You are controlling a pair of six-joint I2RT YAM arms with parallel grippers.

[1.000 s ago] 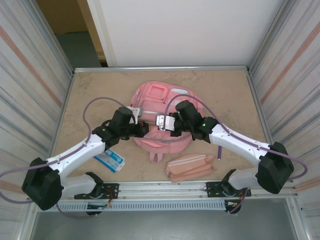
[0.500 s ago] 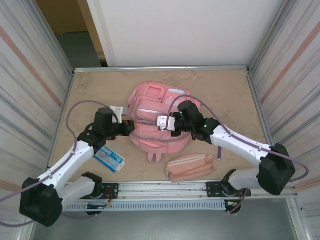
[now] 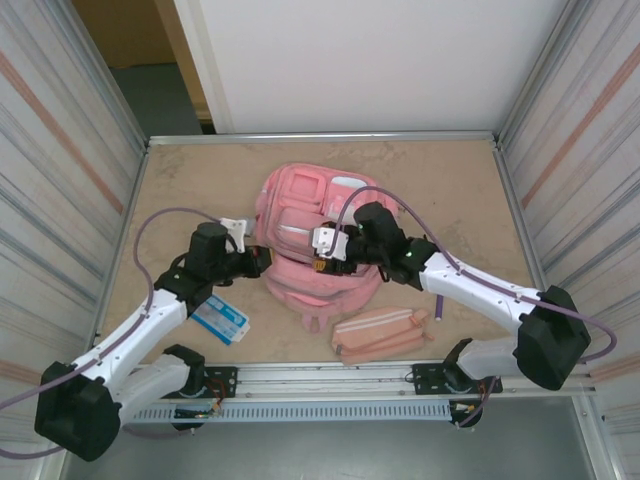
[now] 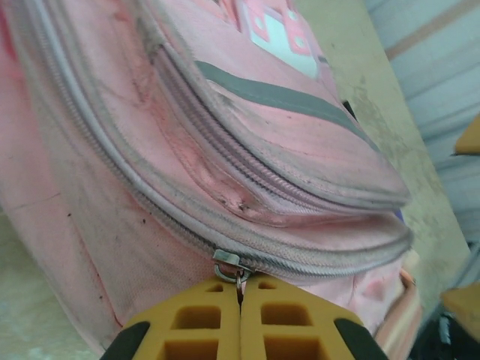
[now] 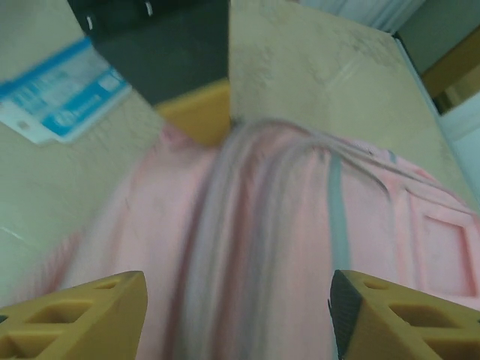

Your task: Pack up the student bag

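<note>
Tan table point(image 3: 180, 180), ribbed walls point(image 3: 60, 150); left fingers point(image 4: 187, 322) pinch student bag point(image 3: 300, 195) zipper point(image 4: 229, 264), right fingers point(image 5: 75, 315) apart

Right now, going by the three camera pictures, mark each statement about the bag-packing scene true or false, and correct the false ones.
1. The left gripper is shut on a zipper pull of the student bag. True.
2. The right gripper is clamped on the pencil pouch. False: its jaws stand open over the student bag, and the pouch lies apart from it.
3. The blue-and-white packet lies inside the student bag. False: it lies on the table, beside the left arm.
4. The pencil pouch lies between the student bag and the table's near edge. True.
</note>
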